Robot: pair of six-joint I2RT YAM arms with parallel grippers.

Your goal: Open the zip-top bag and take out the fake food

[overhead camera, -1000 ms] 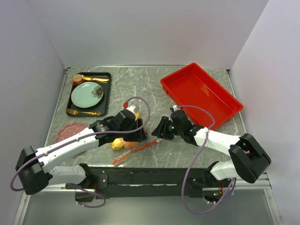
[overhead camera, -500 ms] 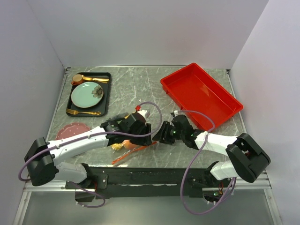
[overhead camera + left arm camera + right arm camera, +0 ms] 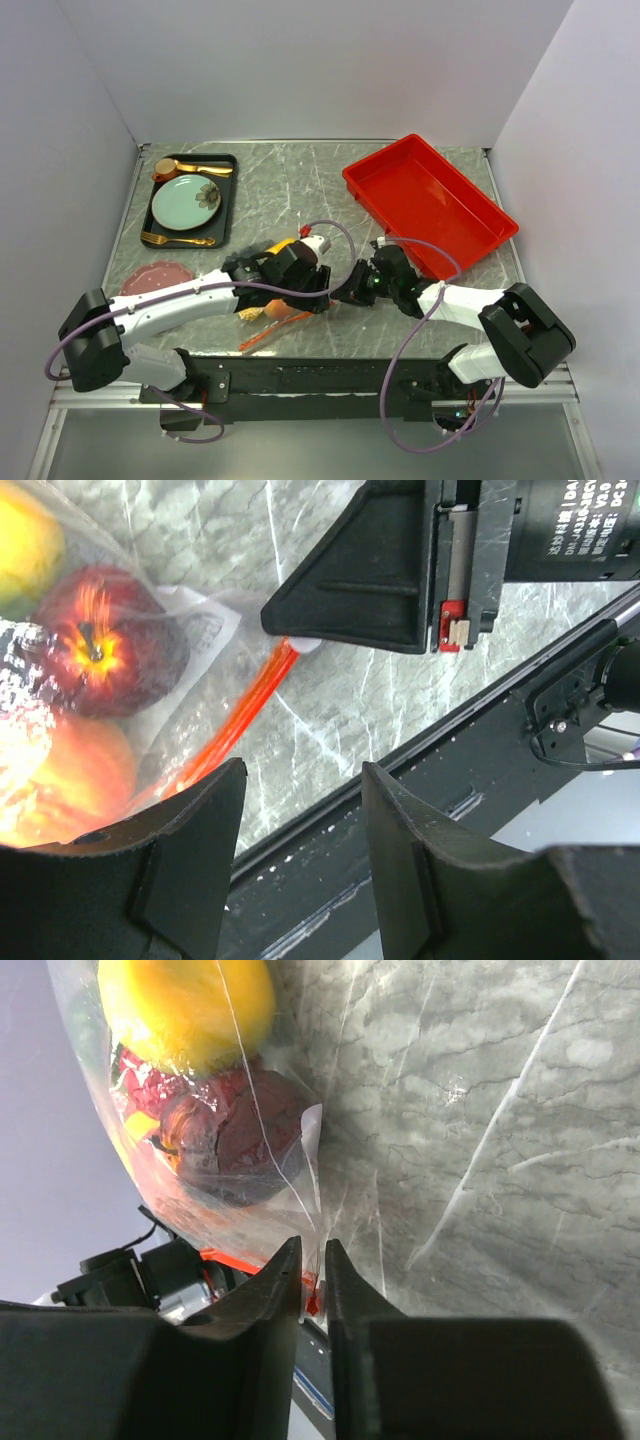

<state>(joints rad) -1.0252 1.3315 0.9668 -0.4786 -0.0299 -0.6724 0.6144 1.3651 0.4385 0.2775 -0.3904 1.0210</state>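
Note:
The zip-top bag lies near the table's front edge, its orange-red zip strip ending in a white slider. The fake food shows through the plastic: a red apple, a peach piece, a yellow fruit and a dark purple one. My right gripper is shut on the slider at the bag's right end; it also shows in the top view. My left gripper is open, just over the bag's right part, nothing between its fingers.
A red tray stands at the back right. A black tray with a mint-green plate and gold cutlery is at the back left. A pink plate lies at the left. The black front rail runs just below the bag.
My left gripper has moved right along the bag toward the right gripper. My right gripper has come slightly down to the zip's end and closed on the slider.

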